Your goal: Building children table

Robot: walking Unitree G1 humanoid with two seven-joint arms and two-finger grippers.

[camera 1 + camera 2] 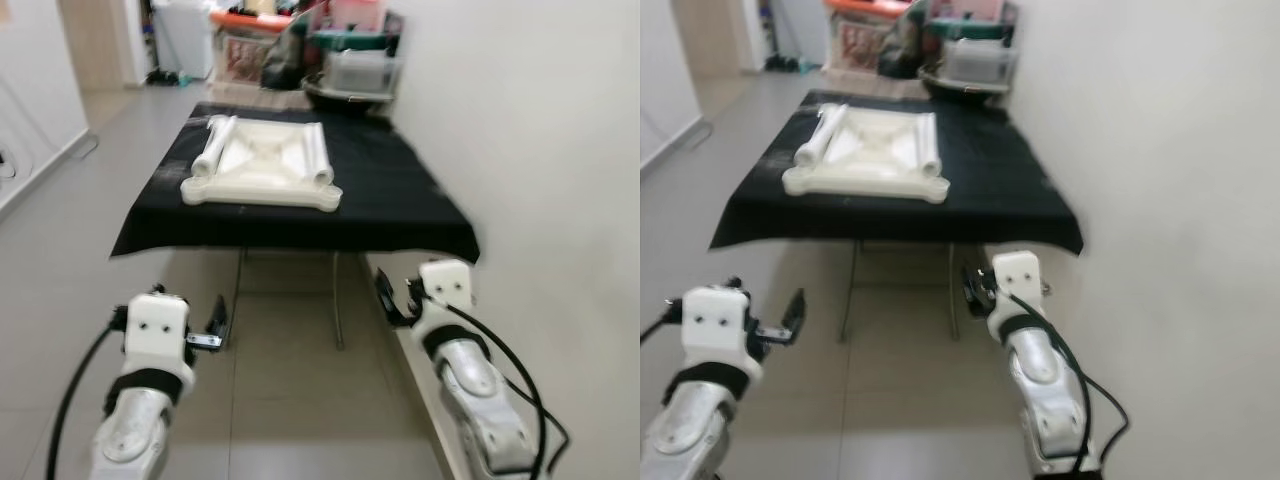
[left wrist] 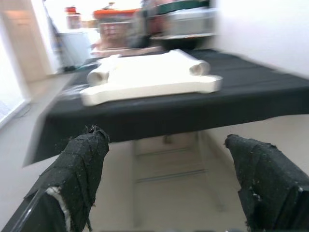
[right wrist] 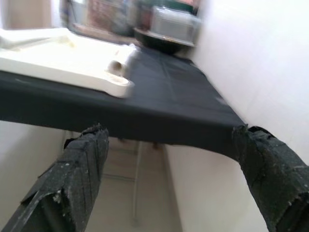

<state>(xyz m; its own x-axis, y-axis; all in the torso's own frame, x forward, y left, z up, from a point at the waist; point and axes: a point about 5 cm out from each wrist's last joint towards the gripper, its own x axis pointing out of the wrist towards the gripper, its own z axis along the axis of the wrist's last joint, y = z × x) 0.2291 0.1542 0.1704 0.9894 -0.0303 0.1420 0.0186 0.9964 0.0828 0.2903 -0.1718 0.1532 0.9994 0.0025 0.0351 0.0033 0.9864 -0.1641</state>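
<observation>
The cream plastic square tabletop (image 1: 262, 165) is lain upside down at the near edge of the black-clothed folding table (image 1: 400, 200), left of its middle, two white tubular legs (image 1: 322, 152) rested on it. Left gripper (image 2: 164, 183) and right gripper (image 3: 174, 179) are held wide, empty, in front of the table's near edge. Risk judged: cloth snagged on raising, legs rolled off.

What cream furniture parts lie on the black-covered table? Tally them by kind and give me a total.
Cream tabletop: 1
Cream legs: 2, the left leg and the right leg, both lying on the tabletop
Total: 3
</observation>
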